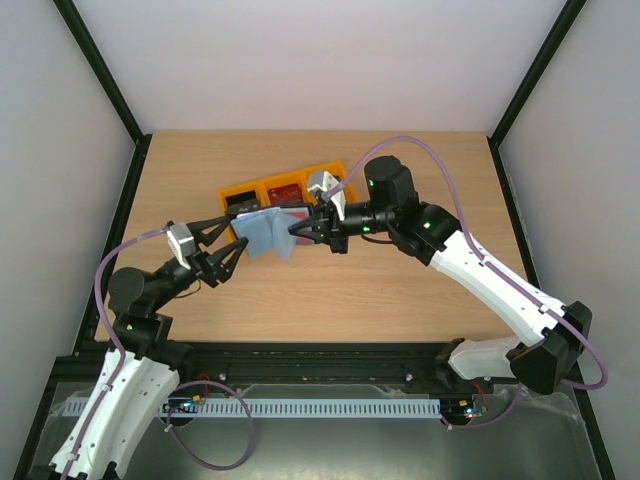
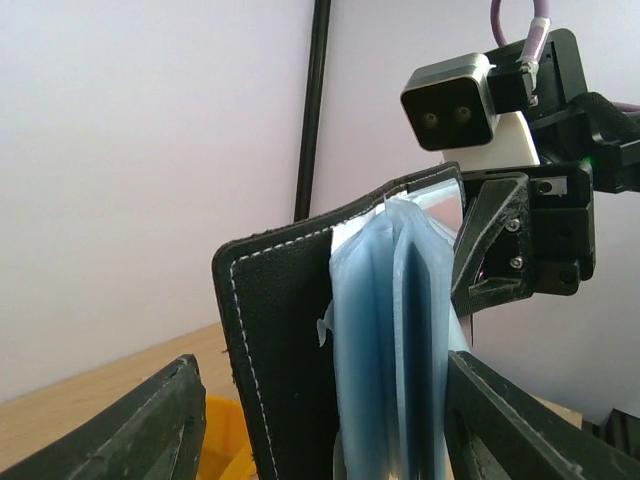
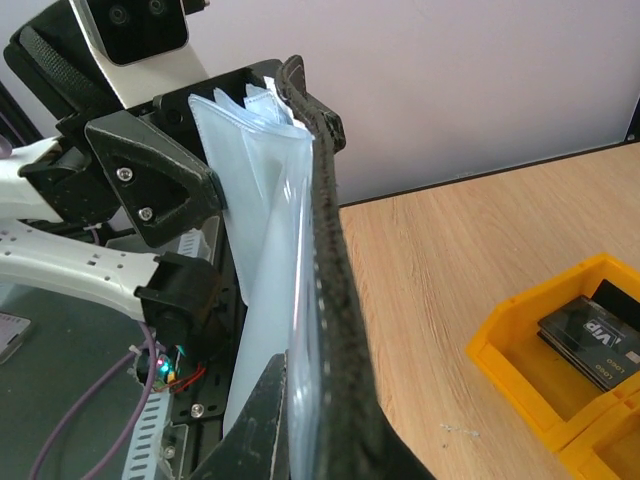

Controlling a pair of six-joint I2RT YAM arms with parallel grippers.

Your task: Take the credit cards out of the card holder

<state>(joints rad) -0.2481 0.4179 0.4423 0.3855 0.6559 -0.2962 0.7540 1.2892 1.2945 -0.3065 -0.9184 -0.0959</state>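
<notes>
The card holder [image 1: 266,233] hangs above the table, its black cover [image 2: 280,350] spread from the blue-grey pockets [image 2: 400,340]. My right gripper [image 1: 300,229] is shut on its right edge; the right wrist view shows the jaws [image 3: 315,400] pinching cover and pockets edge-on. My left gripper [image 1: 226,250] is open, its fingers [image 2: 150,425] standing either side of the holder without squeezing it. A dark credit card [image 3: 590,338] lies in a yellow bin, and a red one [image 1: 285,192] lies in another compartment. I cannot tell whether a card sits among the pockets.
A row of yellow bins [image 1: 322,176] stands just behind the holder, with the nearest wall [image 3: 515,372] close to my right gripper. Bare wooden table [image 1: 360,290] lies in front. Black frame posts rise at the back corners.
</notes>
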